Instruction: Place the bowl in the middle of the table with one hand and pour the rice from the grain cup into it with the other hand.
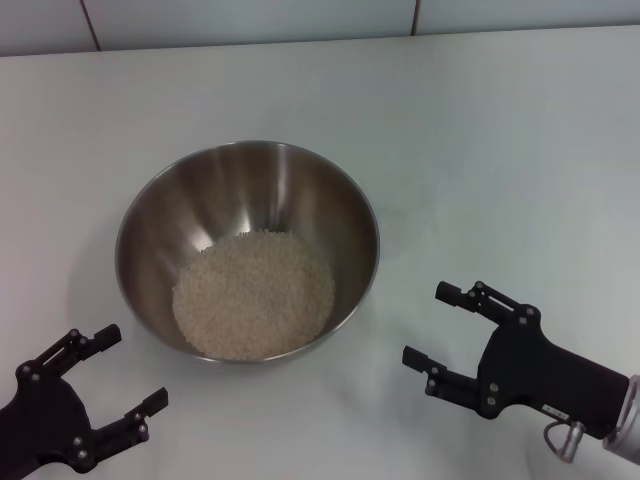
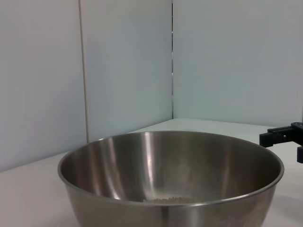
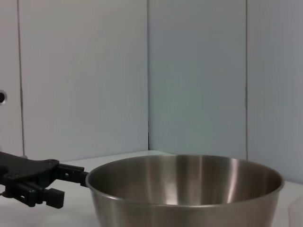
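1. The bowl (image 1: pixel 247 250) stood upright on the table (image 1: pixel 500 150), roughly at its middle in the head view, a little toward the robot's left, its shiny steel sides curving down deep.
2. The rice (image 1: pixel 254 294) lay inside the bowl as a pale, granular heap covering the bottom and banked toward the near side of the wall.
3. In the left wrist view the bowl (image 2: pixel 170 179) filled the lower part of the picture, and only a thin strip of rice (image 2: pixel 170 200) showed just above the near rim.
4. In the right wrist view the bowl (image 3: pixel 184 189) showed from the side, and the grains could not be seen over its rim.
5. The left gripper (image 1: pixel 108 368) hung low near the table's front edge, on the robot's left of the bowl, close to it but not touching; its two fingers were spread apart with nothing between them.
6. The right gripper (image 1: pixel 436 326) sat on the other side of the bowl, also near and apart from it, fingers splayed wide and empty, pointing toward the bowl.
7. The left gripper (image 3: pixel 33 182) also showed in the right wrist view, beside the bowl's rim.
8. A fingertip of the right gripper (image 2: pixel 284 137) showed at the edge of the left wrist view, beyond the bowl's rim.
9. A tiled wall (image 1: pixel 250 20) ran along the far edge of the table.
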{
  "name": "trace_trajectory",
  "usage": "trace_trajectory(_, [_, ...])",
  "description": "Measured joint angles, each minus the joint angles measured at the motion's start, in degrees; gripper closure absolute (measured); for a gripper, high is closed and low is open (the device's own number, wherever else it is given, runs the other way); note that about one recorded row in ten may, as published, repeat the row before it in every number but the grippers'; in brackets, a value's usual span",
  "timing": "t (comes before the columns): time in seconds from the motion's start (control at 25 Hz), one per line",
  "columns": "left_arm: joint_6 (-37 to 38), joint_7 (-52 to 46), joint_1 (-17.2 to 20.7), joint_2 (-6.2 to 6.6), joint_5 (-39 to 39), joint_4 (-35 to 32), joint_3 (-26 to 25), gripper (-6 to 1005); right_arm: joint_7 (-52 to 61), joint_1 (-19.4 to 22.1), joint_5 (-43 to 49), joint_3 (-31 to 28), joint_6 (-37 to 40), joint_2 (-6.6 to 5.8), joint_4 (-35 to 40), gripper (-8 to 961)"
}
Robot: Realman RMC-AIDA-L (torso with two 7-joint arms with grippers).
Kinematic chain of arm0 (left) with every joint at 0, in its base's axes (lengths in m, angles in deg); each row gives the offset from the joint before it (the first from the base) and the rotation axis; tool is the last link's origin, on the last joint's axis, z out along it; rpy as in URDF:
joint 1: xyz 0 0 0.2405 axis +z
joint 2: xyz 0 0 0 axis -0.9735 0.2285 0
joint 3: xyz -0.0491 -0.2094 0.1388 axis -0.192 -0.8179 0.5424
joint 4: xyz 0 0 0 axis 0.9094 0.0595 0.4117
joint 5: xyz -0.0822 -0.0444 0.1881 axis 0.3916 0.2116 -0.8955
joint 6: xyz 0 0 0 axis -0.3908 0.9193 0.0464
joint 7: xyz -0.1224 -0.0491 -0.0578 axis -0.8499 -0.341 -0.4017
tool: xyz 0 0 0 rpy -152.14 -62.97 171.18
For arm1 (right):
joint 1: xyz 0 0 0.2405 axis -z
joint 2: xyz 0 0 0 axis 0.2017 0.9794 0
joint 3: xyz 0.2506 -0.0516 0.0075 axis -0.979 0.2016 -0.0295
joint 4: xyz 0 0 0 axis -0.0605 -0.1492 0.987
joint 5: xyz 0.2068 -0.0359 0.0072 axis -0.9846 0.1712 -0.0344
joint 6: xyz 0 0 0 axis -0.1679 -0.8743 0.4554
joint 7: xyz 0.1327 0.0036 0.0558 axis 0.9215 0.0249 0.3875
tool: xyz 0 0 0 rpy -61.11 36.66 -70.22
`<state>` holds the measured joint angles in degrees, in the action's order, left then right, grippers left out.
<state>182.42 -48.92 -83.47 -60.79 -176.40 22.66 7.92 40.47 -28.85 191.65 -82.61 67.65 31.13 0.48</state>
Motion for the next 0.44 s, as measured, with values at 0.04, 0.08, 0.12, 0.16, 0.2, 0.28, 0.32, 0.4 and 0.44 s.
trace_trajectory(0.04, [0.0, 0.0, 0.0, 0.00, 0.0, 0.0, 0.0, 136, 0.0, 0.0, 0.0, 0.1, -0.2, 0.00, -0.1, 163])
trace_trajectory(0.08, [0.0, 0.0, 0.0, 0.00, 0.0, 0.0, 0.0, 136, 0.0, -0.1, 0.0, 0.2, -0.3, 0.00, -0.2, 163])
trace_trajectory(0.12, [0.0, 0.0, 0.0, 0.00, 0.0, 0.0, 0.0, 136, 0.0, -0.1, 0.0, 0.2, -0.5, 0.01, -0.2, 163])
trace_trajectory(0.16, [0.0, 0.0, 0.0, 0.00, 0.0, 0.0, 0.0, 136, 0.0, -0.2, 0.0, 0.2, -0.6, 0.00, -0.3, 163])
trace_trajectory(0.2, [0.0, 0.0, 0.1, 0.00, 0.0, 0.0, 0.0, 136, 0.0, -0.2, 0.0, 0.3, -0.6, 0.00, -0.4, 163])
trace_trajectory(0.28, [0.0, 0.0, 0.2, 0.00, 0.0, 0.0, 0.0, 136, 0.0, -0.3, 0.0, 0.6, -0.6, 0.00, -0.4, 163])
trace_trajectory(0.32, [0.0, 0.0, 0.2, 0.00, 0.0, 0.0, 0.0, 136, 0.0, -0.3, 0.0, 0.7, -0.6, 0.01, -0.4, 163])
trace_trajectory(0.4, [0.0, 0.0, 0.3, 0.00, 0.0, 0.0, 0.0, 136, 0.0, -0.3, 0.0, 0.8, -0.6, 0.01, -0.4, 163])
trace_trajectory(0.44, [0.0, 0.0, 0.3, 0.00, 0.0, 0.0, 0.0, 136, 0.0, -0.4, 0.0, 0.8, -0.6, 0.03, -0.4, 163])
